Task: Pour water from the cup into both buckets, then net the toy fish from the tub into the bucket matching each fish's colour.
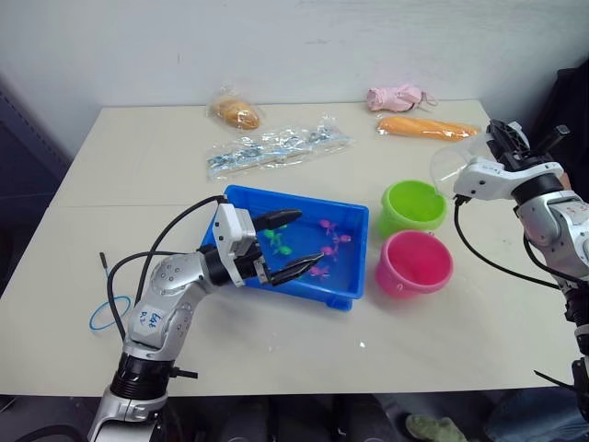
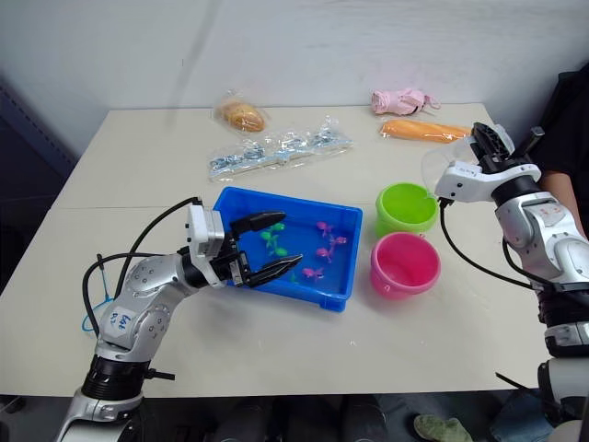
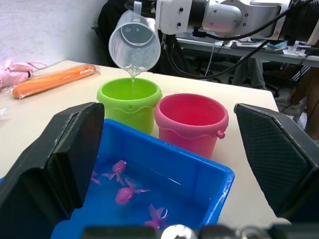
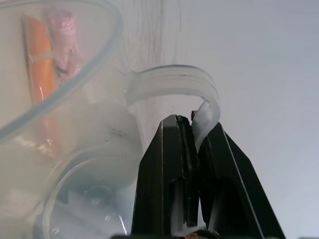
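Observation:
My right gripper is shut on the handle of the clear cup. The cup is tilted above the lime green bucket, and in the left wrist view a thin stream of water falls from the cup into it. The pink bucket stands just in front of the green one. My left gripper hangs open and empty over the blue tub. In the tub's water lie green fish and pink fish. The net's blue hoop lies on the table beside my left arm.
Along the table's far side lie a bagged bun, a clear bag of metal parts, a pink cloth and an orange packet. The table's front edge is some way in front of the tub.

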### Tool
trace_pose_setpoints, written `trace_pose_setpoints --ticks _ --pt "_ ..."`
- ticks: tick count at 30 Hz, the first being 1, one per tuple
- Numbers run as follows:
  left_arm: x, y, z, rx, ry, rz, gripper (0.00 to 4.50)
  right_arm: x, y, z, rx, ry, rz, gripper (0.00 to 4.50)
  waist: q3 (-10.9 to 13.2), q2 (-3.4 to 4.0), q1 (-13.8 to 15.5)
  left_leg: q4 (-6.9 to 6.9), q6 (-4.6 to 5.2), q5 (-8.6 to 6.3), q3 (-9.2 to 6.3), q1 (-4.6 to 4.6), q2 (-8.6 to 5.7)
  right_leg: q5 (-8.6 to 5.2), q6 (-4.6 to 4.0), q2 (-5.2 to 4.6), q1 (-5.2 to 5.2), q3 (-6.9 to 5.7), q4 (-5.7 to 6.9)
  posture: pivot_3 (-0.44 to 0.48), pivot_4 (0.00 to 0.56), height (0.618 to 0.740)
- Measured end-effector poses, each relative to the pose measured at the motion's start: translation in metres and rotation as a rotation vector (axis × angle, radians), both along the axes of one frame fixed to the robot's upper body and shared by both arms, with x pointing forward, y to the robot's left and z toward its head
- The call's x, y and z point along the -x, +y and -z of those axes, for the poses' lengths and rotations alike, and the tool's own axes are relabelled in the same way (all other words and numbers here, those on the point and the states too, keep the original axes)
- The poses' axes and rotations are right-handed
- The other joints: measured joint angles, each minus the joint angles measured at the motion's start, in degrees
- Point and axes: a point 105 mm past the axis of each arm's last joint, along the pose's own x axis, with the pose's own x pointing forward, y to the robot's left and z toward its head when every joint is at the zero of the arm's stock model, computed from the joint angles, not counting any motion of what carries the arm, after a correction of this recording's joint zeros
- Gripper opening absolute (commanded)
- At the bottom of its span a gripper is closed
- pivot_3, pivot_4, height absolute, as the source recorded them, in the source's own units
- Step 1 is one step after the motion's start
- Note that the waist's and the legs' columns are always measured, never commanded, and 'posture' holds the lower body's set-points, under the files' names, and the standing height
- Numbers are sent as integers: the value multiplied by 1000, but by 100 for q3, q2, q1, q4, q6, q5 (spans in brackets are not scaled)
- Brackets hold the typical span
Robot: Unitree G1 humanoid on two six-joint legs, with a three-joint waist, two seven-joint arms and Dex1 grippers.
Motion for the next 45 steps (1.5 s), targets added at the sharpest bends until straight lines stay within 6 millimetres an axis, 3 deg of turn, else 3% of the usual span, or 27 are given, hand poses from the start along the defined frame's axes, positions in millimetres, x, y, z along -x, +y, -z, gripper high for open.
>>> trace_pose_setpoints --ticks 8,11,14,20,25,29,32,36,45 --pt "2 1 2 7 -3 -2 4500 -1 3 5 28 10 -19 28 0 0 3 0 0 0 -1 -1 0 0 0 0 0 -1 0 0 150 740" --pt "3 1 3 7 1 -2 4500 0 2 2 -76 28 -52 28 0 0 -1 0 0 0 -1 -1 1 0 0 0 0 -2 0 0 150 740" --pt "3 1 5 7 7 1 4500 0 -9 -2 -304 59 -65 28 2 -3 5 0 1 0 -4 -1 1 0 0 1 3 -6 -1 0 150 740" --pt "6 1 6 -5 11 30 4500 5 -60 -3 -812 105 24 28 3 -6 30 3 5 2 -16 -11 -1 1 1 -4 5 -21 -4 0 150 740" --pt "4 -1 1 44 21 47 4500 36 -115 -1 -1449 97 -31 28 4 -7 86 8 7 3 -37 -27 -1 2 0 -4 5 -41 -6 0 150 740" --pt "2 -1 1 26 19 69 4500 67 -136 29 -1695 123 -20 28 1 -2 150 8 8 4 -44 -40 -6 2 0 -6 0 -53 -9 0 150 740" --pt "3 0 2 17 21 79 4500 82 -128 59 -1737 177 13 28 1 -2 143 8 8 4 -41 -40 -6 2 0 -4 -1 -50 -9 0 150 740" --pt "8 -4 6 -6 24 122 4500 89 -112 97 -1851 174 -11 28 -2 3 129 8 3 8 -34 -36 -9 4 3 -3 -6 -40 -2 0 150 740" --pt "17 -15 11 -37 9 196 4500 90 -110 137 -1954 27 0 28 -3 4 146 8 2 10 -34 -36 -12 4 3 -2 -6 -39 -2 0 150 740"
